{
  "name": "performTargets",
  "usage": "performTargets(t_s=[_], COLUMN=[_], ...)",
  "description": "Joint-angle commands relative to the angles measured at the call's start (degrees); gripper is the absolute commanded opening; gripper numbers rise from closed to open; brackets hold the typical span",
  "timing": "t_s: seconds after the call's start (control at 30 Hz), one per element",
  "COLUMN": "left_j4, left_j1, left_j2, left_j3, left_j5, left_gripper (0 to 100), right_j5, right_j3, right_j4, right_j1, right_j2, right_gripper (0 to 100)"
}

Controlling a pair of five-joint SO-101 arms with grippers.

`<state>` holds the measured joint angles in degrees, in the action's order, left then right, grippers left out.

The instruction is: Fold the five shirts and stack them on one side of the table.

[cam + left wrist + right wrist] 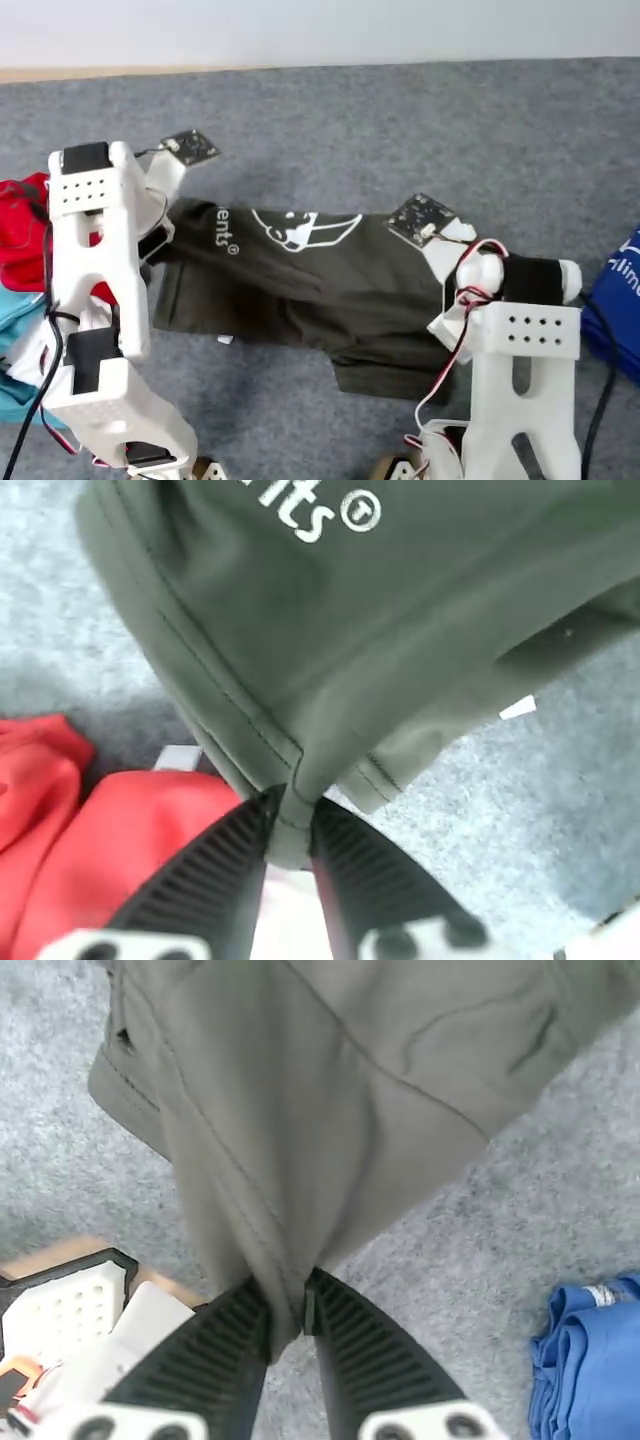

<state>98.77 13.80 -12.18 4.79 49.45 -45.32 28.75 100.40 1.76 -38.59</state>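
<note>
The dark shirt (300, 270) lies half-spread on the worktop (400, 120), the left hand (290, 808) clamped on a hem corner at one end of it and the right hand (287, 1298) pinching a bunched fold at its other end. The cloth looks light, soft and limp, so it would likely sag between grips; hems and corners should give the surest hold.

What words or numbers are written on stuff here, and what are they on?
Dark green shirt: white lettering ending in a small circled mark. It is cut off at the picture's edge, so no whole word can be read.
Blue shirt: a few white letters, cut off at the edge and too small to read.
No numbers can be read anywhere.
</note>
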Motion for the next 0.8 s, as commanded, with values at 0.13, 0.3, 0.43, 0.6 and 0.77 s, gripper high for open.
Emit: performTargets(t_s=[0.13,0.3,0.43,0.6,0.77], left_j4=[1.76,1.76,1.76,1.58,1.58], left_j1=[2.46,4.57,4.66,3.52,2.20], left_j2=[0.62,-2.11,-2.99,-3.08,-3.08], left_j3=[-4.00,-4.09,-4.09,-4.09,-4.18], left_j5=[3.34,3.60,3.52,2.64,1.58], left_gripper=[0,0,0,0,0], right_j5=[-2.99,-2.99,-2.73,-0.09,6.59], right_j3=[-2.46,0.62,1.41,5.19,7.30], right_j4=[2.68,2.77,2.77,2.59,2.42], right_j1=[3.38,2.51,2.33,-0.48,-6.90], right_j2=[-1.63,-1.71,-3.56,-5.67,-6.29], right_gripper=[1.1,1.1,1.1,1.1,1.1])
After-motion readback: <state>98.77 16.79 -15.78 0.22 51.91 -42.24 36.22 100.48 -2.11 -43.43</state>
